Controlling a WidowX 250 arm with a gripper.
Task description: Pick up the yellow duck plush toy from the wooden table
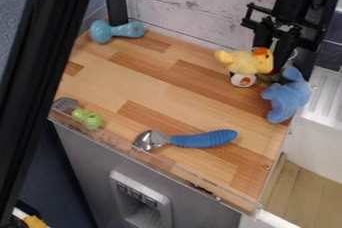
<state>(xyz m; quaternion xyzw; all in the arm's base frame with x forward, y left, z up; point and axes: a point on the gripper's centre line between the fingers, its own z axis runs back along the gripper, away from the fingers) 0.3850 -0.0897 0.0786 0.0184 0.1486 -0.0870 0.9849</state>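
Above the counter (100, 79), the gripper (272, 55) hangs by a yellow plush (248, 63), likely soft, best squeezed mid-body; opening and hold, I can't tell

Soft, fairly even light falls across the counter (157, 79), with faint shadows; bright highlights glint on the metal-bowled spoon (187, 140) near its front edge.

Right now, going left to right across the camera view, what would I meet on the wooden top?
Green thing → teal dumbbell → spoon → yellow duck → blue plush.
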